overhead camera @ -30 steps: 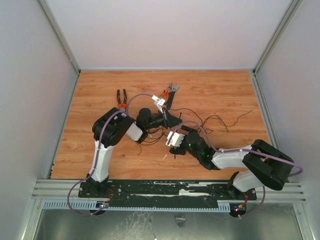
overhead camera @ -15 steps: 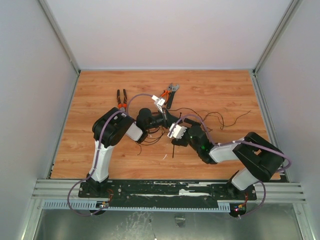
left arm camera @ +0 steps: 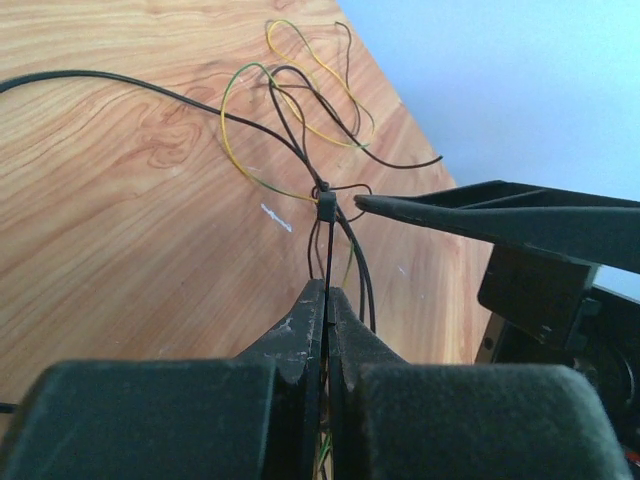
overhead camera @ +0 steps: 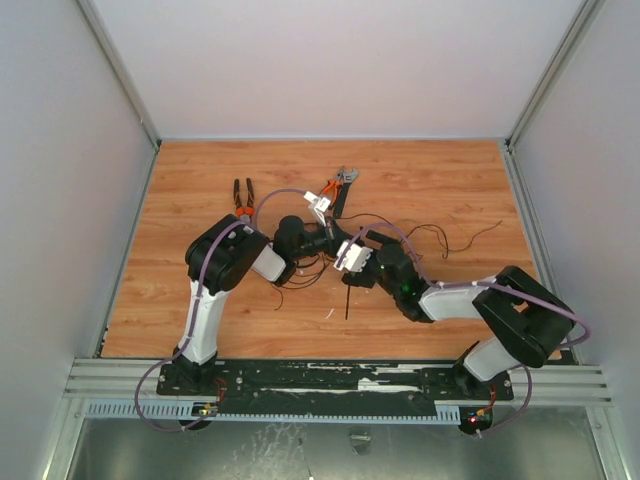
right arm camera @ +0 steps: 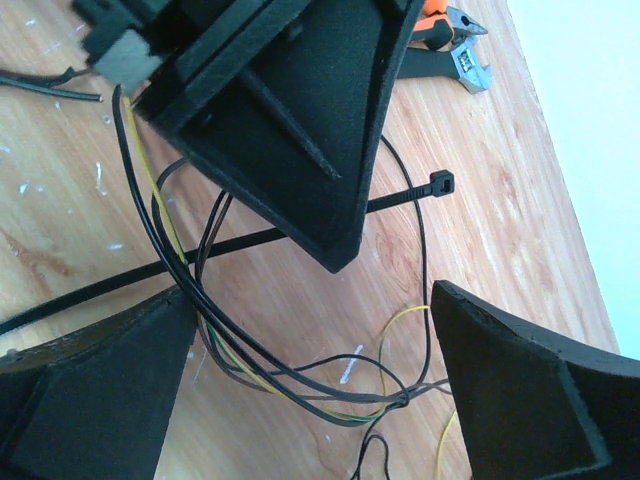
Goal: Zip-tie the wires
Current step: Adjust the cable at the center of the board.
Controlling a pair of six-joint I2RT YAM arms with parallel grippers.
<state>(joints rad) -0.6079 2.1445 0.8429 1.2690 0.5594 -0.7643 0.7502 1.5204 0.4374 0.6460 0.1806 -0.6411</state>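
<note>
**Right wrist view.** I see my right gripper (right arm camera: 312, 290) spread wide, one finger in each lower corner. Beyond them hangs the left gripper (right arm camera: 340, 262), a black wedge tapering to a closed tip just above the bench (right arm camera: 490, 150). The zip tie (right arm camera: 400, 197) is held above the wood in the tip of that wedge. Its square head points toward the dark-handled wrench (right arm camera: 455, 35), and its tail runs off to the lower left. The wires (right arm camera: 260, 365), in black, brown and yellow-green strands, loop under the tip and cross the strip. Which lies on top I cannot tell.

**Left wrist view.** The left gripper's jaws are pressed together. The zip tie's strip runs from its head straight into the seam between them, so I read it as pinched. The head sits where several wire loops cross, and whether any strand passes through it I cannot tell. One finger (left arm camera: 480, 215) of the right gripper reaches in from the right, its tip just beside the head.

**Top external view.** Both grippers meet near the bench's middle. The wires trail from there toward the right edge. The zip tie's tail shows as a thin dark line pointing at the near edge. Orange-handled pliers (overhead camera: 243, 195) lie toward the far-left corner, and the wrench lies near the far edge.
</note>
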